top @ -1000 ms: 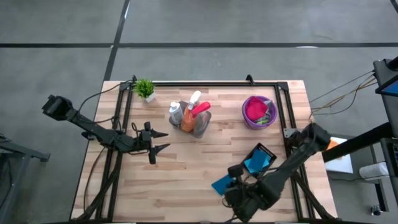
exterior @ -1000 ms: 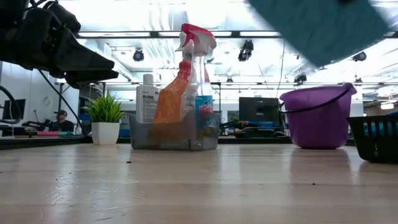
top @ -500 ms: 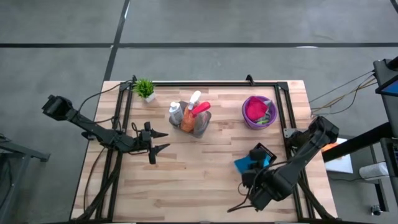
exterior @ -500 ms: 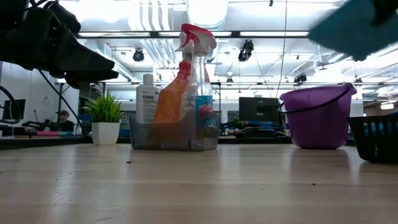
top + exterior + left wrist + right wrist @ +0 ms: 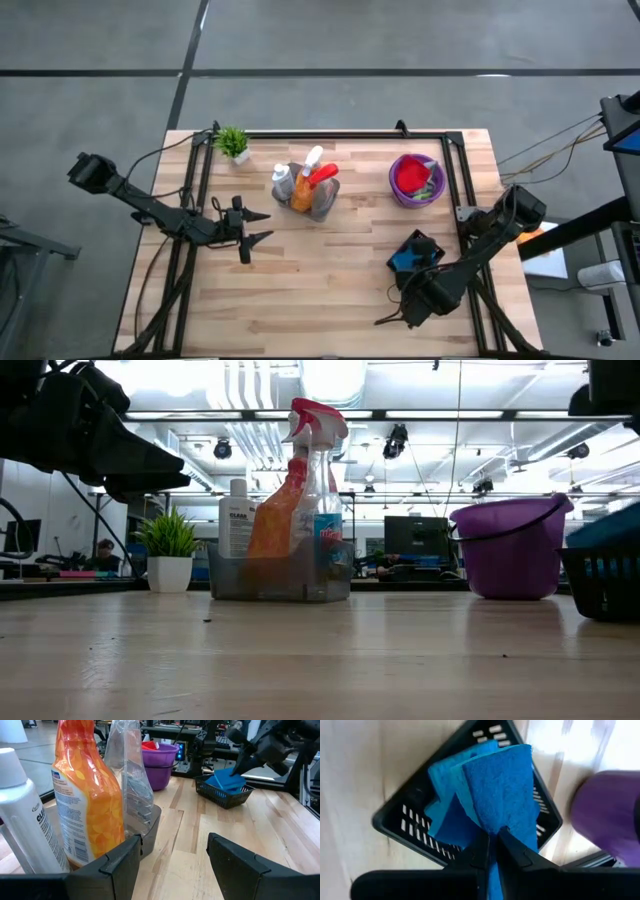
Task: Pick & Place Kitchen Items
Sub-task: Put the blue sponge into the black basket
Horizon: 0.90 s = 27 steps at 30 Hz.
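Right pincer (image 5: pixel 492 851) pinches a blue sponge (image 5: pixel 502 785) by its edge, hanging it over the black basket (image 5: pixel 405 815) that already holds other blue sponges, likely so it drops in flat. Left pincer (image 5: pixel 172 855) waits spread above the desk (image 5: pixel 300 270), just beside the clear caddy (image 5: pixel 322 203) with the bottles (image 5: pixel 303 190). Farther off, purple bucket (image 5: pixel 400 185) keeps the cloths (image 5: pixel 412 177).

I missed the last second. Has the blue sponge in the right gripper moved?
Yes. The blue sponge, held by the right gripper, went from the table's near edge to over the black basket.
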Motion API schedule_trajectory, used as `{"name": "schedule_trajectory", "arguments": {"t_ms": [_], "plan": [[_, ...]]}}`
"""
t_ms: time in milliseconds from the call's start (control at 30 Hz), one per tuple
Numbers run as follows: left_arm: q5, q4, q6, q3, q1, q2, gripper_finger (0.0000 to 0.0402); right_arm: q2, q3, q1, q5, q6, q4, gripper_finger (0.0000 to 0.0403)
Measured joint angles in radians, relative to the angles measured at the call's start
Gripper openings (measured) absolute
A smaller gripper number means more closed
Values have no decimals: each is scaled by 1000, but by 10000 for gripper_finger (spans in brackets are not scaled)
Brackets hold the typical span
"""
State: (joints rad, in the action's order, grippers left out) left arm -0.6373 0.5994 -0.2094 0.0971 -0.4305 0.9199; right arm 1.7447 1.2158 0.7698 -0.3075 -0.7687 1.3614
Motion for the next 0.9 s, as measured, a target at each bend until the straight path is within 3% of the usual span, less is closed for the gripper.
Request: {"name": "schedule_trajectory", "arguments": {"t_ms": [400, 733, 900], "plan": [[-3, 0, -1, 0, 0, 0, 231, -10, -10, -13, 73, -60, -5, 30], [-3, 0, -1, 0, 0, 0, 231, -10, -10, -14, 85, -93, -5, 209], [-3, 0, -1, 0, 0, 0, 231, -12, 9, -14, 91, -105, -4, 276]]}}
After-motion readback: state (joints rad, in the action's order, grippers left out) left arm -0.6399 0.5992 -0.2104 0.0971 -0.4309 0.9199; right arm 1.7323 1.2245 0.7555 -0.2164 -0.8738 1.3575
